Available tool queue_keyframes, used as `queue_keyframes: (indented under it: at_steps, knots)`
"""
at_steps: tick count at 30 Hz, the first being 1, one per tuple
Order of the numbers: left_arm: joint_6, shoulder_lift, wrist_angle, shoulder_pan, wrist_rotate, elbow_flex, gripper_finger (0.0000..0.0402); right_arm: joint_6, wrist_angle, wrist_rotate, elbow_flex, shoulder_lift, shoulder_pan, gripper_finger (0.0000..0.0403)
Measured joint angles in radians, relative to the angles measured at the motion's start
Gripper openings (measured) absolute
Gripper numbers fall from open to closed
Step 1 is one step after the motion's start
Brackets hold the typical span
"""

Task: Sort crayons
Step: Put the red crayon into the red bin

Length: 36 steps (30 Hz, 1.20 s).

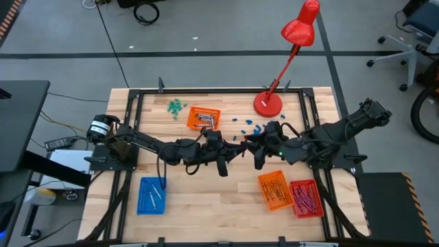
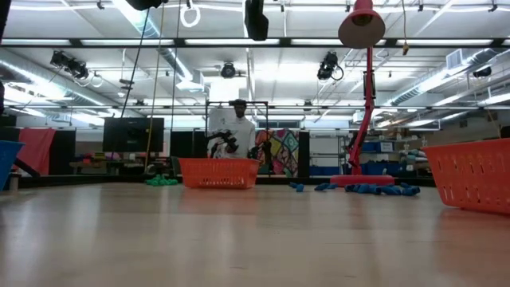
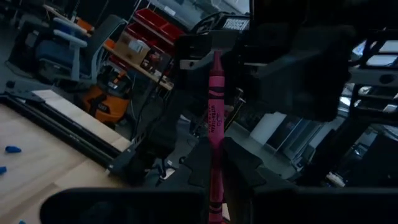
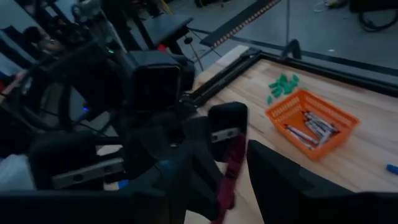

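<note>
A magenta crayon (image 3: 214, 118) is held above the middle of the table between my two grippers. My left gripper (image 3: 219, 158) is shut on it near its middle, and shows in the high view (image 1: 230, 156). My right gripper (image 4: 231, 158) faces it from the table's right, also seen in the high view (image 1: 252, 151). It is open, and its fingers stand on either side of one end of the crayon. An orange tray (image 1: 204, 118) at the far side holds several crayons. My left gripper pinches the magenta crayon near its middle between its two fingers. The fingers come about level from the table's left, and the crayon stands crosswise to them. The crayon is lifted clear of the table.
A blue tray (image 1: 151, 195) with a few crayons is at the near left. An orange tray (image 1: 274, 190) and a red tray (image 1: 305, 198) with crayons are at the near right. A red lamp (image 1: 268, 103), green pieces (image 1: 177, 106) and blue pieces (image 1: 247, 125) are at the far side.
</note>
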Motion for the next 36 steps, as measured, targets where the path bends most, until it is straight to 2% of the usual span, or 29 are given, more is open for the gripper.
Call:
queue_keyframes:
  at_steps: [6,19,22,25,31,36]
  knots:
    - [0.026,0.000,0.016,0.000,0.001,0.000,0.0027,-0.035,0.051,-0.052,0.000,0.000,-0.025,0.0143]
    - [0.079,0.000,0.044,-0.001,0.003,0.000,0.0028,-0.057,0.047,-0.106,0.000,0.000,-0.042,0.0031]
    - [0.079,0.000,0.043,-0.001,0.003,0.000,0.0032,-0.059,0.047,-0.107,0.000,0.000,-0.042,0.0027]
    - [0.091,0.000,0.030,0.000,0.002,0.000,0.0060,-0.062,0.041,-0.109,0.000,0.001,-0.042,0.0027]
    - [0.094,0.000,-0.017,0.000,-0.010,0.000,0.0146,-0.061,-0.009,-0.134,0.000,0.002,-0.042,0.0033]
    - [0.088,0.000,-0.090,-0.009,-0.010,0.000,0.0180,0.043,-0.164,-0.203,0.000,0.002,-0.042,0.0035]
